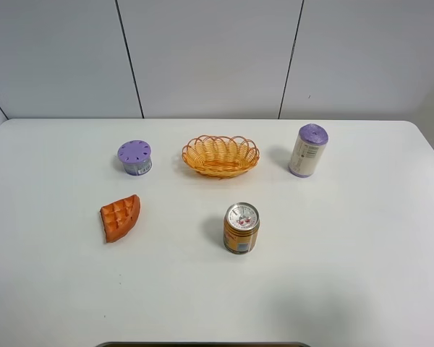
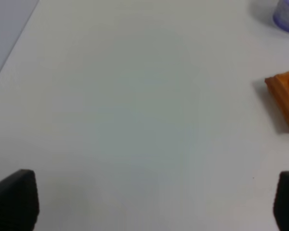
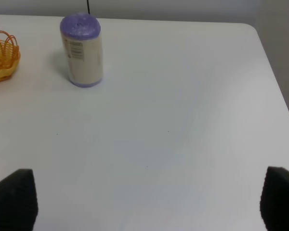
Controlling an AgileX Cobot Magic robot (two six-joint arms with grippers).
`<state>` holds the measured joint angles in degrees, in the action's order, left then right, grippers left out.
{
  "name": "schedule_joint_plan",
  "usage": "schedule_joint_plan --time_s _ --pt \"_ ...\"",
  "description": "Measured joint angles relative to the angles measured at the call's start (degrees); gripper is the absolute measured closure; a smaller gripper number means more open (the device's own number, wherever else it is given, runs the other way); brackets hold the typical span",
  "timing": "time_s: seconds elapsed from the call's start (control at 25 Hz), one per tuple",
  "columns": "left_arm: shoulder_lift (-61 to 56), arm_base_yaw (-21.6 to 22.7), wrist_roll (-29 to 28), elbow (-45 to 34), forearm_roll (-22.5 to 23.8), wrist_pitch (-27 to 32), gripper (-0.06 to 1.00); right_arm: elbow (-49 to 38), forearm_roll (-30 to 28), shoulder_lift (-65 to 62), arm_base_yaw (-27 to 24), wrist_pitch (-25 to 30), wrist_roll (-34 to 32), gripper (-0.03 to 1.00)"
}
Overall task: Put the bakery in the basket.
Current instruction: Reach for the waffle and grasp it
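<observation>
Left gripper (image 2: pixel 149 202): jaws spread wide, nothing held, white table (image 1: pixel 347 260) under the gap. Right gripper (image 3: pixel 147 199): same, wide apart and holding nothing.

Bakery (image 1: pixel 121 217) lies flat on the table, lower left of the overhead frame, grid face up. My left wrist cam catches only one end of it, off to the side of my jaws, well clear, no contact.

Basket (image 1: pixel 220 168) sits upper centre in the overhead frame, upright and empty. Bakery is outside it, and the two are well apart.

Other items, overhead frame:
- Short purple-lidded container (image 1: pixel 134 157) is near the basket's left side, above the bakery in frame.
- Tall white cylinder (image 1: pixel 307 150) with a purple cap stands upper right, to the right of the basket. Right wrist cam shows it upright with a slice of basket rim near it.
- Gold can (image 1: pixel 241 228) stands upright near centre, below the basket and right of the bakery.

None of these touch each other.
</observation>
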<state>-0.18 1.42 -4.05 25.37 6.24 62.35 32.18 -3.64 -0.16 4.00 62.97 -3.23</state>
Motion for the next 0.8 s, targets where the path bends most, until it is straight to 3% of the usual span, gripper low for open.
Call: schedule_joint_plan --time_s 0.8 --pt "0.00 0.00 0.00 0.00 0.00 0.00 -0.05 0.00 0.00 0.00 0.00 0.00 0.00 0.05"
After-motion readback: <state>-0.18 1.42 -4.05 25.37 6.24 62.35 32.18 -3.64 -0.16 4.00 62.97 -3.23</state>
